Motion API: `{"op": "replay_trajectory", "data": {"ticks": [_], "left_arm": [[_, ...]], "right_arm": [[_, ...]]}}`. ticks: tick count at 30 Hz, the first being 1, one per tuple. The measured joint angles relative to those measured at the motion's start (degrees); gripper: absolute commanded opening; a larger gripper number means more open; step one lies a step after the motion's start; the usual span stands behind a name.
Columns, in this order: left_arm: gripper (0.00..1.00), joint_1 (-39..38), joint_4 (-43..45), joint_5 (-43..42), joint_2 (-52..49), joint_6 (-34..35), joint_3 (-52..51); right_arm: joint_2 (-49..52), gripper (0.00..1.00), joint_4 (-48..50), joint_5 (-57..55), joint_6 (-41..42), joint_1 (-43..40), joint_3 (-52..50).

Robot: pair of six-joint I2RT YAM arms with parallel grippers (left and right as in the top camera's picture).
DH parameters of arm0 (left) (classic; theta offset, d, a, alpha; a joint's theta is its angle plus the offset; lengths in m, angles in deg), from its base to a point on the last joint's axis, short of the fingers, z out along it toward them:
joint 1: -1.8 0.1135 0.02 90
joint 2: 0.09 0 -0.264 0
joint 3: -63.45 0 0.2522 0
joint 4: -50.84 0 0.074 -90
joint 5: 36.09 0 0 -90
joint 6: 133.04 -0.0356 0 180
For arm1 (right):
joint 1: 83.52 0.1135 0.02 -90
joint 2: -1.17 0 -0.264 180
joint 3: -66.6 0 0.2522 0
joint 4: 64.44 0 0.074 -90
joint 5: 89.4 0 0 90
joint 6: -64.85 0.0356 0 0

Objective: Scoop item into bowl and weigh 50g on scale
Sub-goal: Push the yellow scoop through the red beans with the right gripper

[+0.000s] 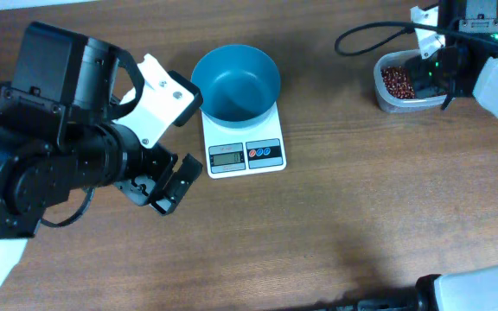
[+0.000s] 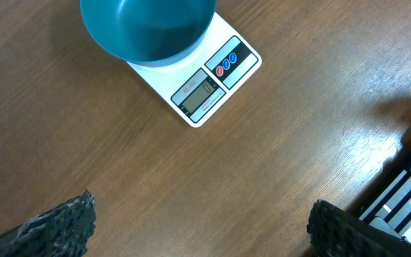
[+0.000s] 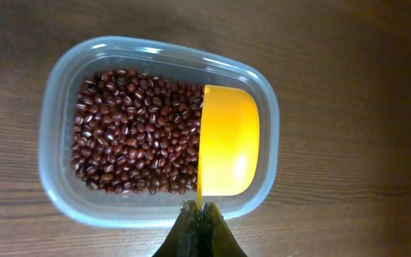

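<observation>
Starting with the biggest thing, a brown wooden desk [image 1: 361, 216] is seen under everything. The left pincer [image 1: 158, 192] is held above the desk, just beside the scale. Its jaws are spread wide and nothing is held between them.

The teal-blue bowl [image 1: 236, 82] is set on the back part of the white scale [image 1: 245, 155]. No beans are seen inside the bowl. The little screen and the red and blue buttons are left uncovered at the front. The number on the screen is 0.

Well apart from these, at the far right of the desk, a clear tub [image 3: 48, 143] is placed. The right pincer [image 3: 200, 218] is shut tight on the thin handle of the yellow scoop [image 3: 230, 150]. The scoop is held at one end of the tub, and no beans are seen on it. The small red-brown beans [image 3: 134, 135] are all piled in the tub, beside the scoop.

The step in hand is judged to be the first scoop, with nothing weighed yet. Next, the scoop must be pushed into the beans and lifted level so none are spilled. Then it must be carried across to the bowl and tipped there. The screen must be watched so that too many are not poured in.
</observation>
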Motion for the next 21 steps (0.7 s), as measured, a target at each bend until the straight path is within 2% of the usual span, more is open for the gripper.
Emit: {"op": "replay_trajectory", "data": {"ticks": [12,21], "left_arm": [[0.99,0.00,-0.02,0.00,0.00,0.00,0.00],[0.99,0.00,-0.02,0.00,0.00,0.00,0.00]], "right_arm": [[5.03,0.04,1.42,-4.83,-0.63,0.00,0.02],[5.88,0.04,-1.97,4.74,4.42,-0.90,0.33]]}}
